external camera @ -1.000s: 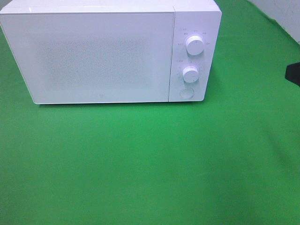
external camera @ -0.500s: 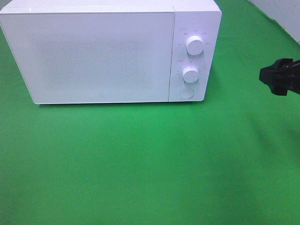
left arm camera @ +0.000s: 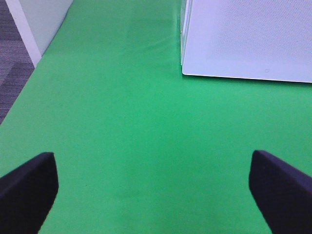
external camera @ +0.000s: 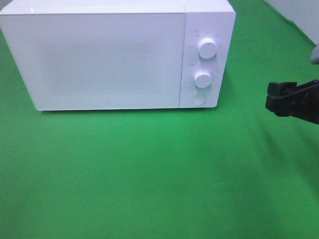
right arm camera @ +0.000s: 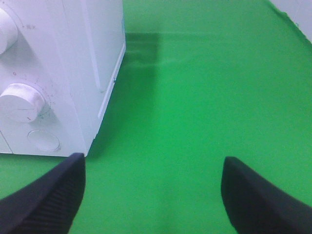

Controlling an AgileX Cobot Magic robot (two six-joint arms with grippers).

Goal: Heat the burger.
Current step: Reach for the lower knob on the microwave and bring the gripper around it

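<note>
Bright, even light; cloth (external camera: 149,169) oversaturated green. Soft shadow beside microwave (right arm camera: 63,73), ahead of right jaws. Fingers (right arm camera: 44,200) blurred near lens; microwave door washed out.

The right gripper (external camera: 272,98) is matte black and blocky, with two broad fingers (right arm camera: 44,200) finely ribbed on their faces. The left gripper (left arm camera: 152,163) has matching dark, round-tipped fingers (left arm camera: 29,187).

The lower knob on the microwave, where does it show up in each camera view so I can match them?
Exterior high: lower knob on the microwave control panel, between the upper knob and the round button.
Left wrist: not in it; only a corner of the door shows.
Right wrist: lower knob, close up, next to the round button.
Shared landmark: the white microwave on the green cloth, in all three.
</note>
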